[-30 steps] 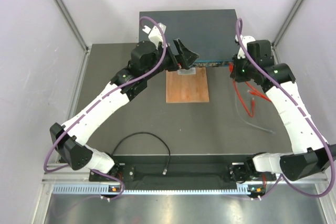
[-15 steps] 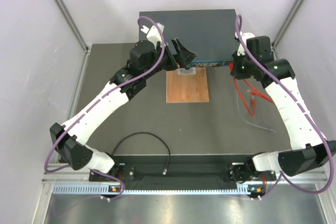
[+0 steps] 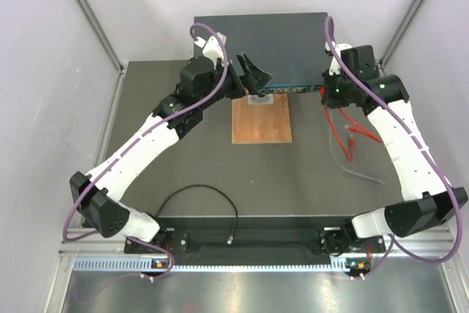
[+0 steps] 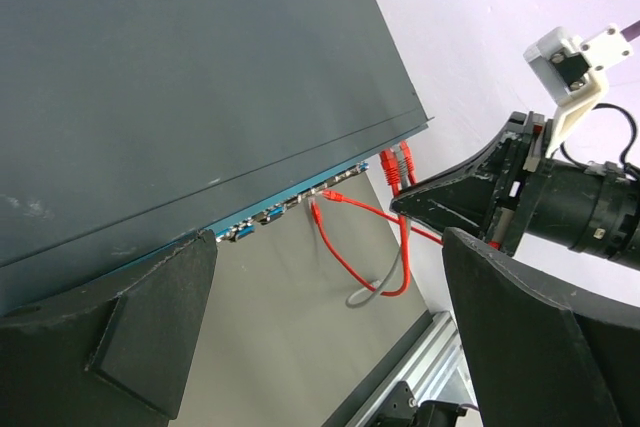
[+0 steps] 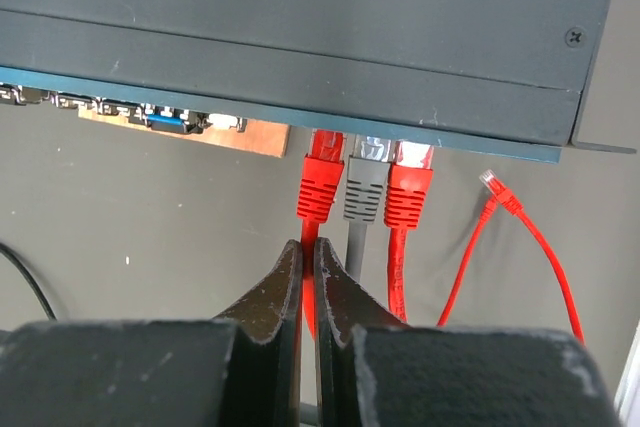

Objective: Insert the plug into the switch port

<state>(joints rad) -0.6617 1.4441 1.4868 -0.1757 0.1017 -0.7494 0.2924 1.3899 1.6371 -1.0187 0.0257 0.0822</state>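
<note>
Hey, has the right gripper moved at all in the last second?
Yes. In the top view the right gripper has crept away from the arm bases and slightly left, closer to the right end of the switch.

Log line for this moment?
left tool open by switch front | right tool shut on red cable below red plug in port | loose plug nearby

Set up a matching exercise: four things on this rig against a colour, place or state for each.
Things:
1. left pincer
2. right pincer
3. grey plug
4. board

Descriptions:
a. brown
b. between two red plugs
c. open
d. shut on red cable

Pairs: 1-c, 2-d, 3-b, 4-a
</note>
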